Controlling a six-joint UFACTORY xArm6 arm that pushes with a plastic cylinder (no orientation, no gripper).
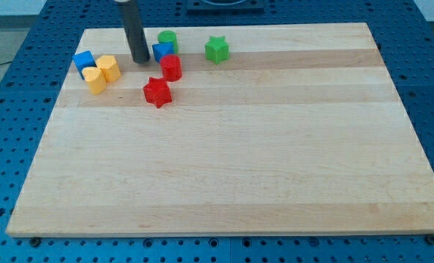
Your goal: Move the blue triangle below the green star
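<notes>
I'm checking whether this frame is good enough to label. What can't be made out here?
- Camera view: the blue triangle is partly covered by the red block.
- The green block sits partly behind the triangle; its shape is unclear.
- Whether my tip touches the triangle is unclear.
- The rod's top is cropped.

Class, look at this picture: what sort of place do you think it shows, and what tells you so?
Probably a robotics lab bench. A pale wooden board lies on a blue perforated table, small coloured blocks such as the green star sit on it, and my tip rests beside the blue triangle.

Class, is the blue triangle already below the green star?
No: the blue triangle sits left of the green star, beside my tip.
</notes>
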